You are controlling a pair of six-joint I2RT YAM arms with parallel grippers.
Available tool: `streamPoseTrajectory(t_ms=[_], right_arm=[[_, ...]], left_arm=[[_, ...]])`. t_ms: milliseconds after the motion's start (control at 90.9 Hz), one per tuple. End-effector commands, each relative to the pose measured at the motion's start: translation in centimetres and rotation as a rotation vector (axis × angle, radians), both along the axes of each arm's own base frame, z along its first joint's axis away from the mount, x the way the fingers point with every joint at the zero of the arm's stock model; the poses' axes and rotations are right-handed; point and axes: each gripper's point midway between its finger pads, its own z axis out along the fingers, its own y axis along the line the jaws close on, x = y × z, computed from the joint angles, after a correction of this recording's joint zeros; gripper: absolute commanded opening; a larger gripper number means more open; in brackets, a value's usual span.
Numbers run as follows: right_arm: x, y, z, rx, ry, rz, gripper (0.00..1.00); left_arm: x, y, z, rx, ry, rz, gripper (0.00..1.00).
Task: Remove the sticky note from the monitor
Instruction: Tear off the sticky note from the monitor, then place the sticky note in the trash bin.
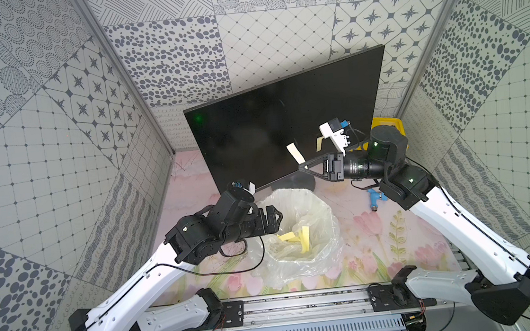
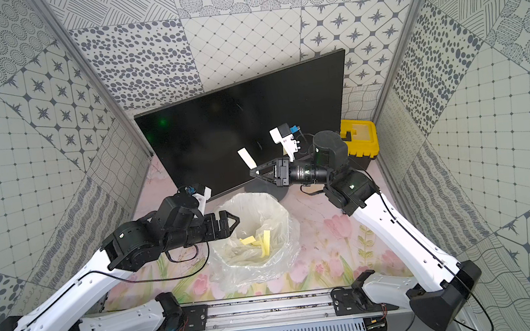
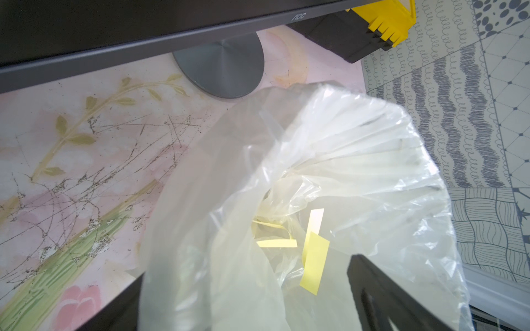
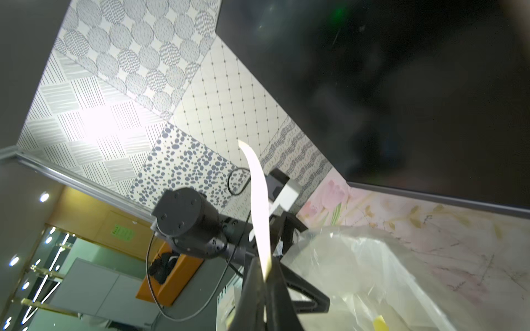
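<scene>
low in front of the big flat black monitor [image 1: 272, 118], the right gripper [image 1: 302, 166] is pinched together on the bottom end of the pale yellow paper sticky note strip [image 1: 294, 152]. the note stands up from the jaws and looks peeled free, not touching the glass. left gripper [image 1: 277, 216] hangs at the rim of the crumpled clear plastic bag [image 1: 331, 233], holding nothing. step in hand reads as carry-and-drop: keep the pinch tight, swing the strip back and down over the bag mouth, and let go only once its tip is inside the rim, since a light tacky strip may cling to a pad or drift out. steer wide of the left arm. right wrist view shows the note's free end curling clear of the screen edge, which the top views can't settle. left wrist view shows the left fingers [image 3: 372, 286] spread wide either side of the bag, edge-on from above, plus the round grey stand base [image 3: 223, 68] and loose yellow strips [image 3: 314, 258] lying in the bag.
</scene>
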Motion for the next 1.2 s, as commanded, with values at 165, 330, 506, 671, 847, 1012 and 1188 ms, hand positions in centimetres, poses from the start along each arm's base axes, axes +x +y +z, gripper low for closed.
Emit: streamPoseTrajectory(t_ms=[165,330,506,671,847,1012,1188], right_arm=[[-4.4,-0.6,-6.7,-0.193,0.044,0.077,0.00],[-5.8,-1.7,-8.6,-0.269,0.059,0.093,0.01],[-6.5,-2.2,-9.2,-0.301,0.062,0.098,0.37],[-6.4,-2.1,-8.6,-0.298,0.044,0.095,0.59],[-5.9,-2.0,-7.0,-0.281,0.000,0.076,0.65],[-3.8,-2.5,-5.5,-0.272,-0.031,-0.001,0.66],[0.1,-3.7,-3.9,-0.231,-0.028,-0.126,0.66]], left_arm=[[0.0,-0.1,0.3,0.000,-0.023,-0.013,0.99],[0.0,0.1,0.4,0.001,-0.025,-0.008,0.99],[0.0,-0.1,0.3,0.002,-0.021,-0.012,0.99],[0.1,-0.1,0.3,0.003,-0.020,-0.012,0.99],[0.1,-0.1,0.4,0.006,-0.021,-0.013,0.99],[0.1,-0.2,0.4,0.008,-0.021,-0.015,0.99],[0.1,-0.2,0.6,0.005,-0.025,-0.015,0.99]])
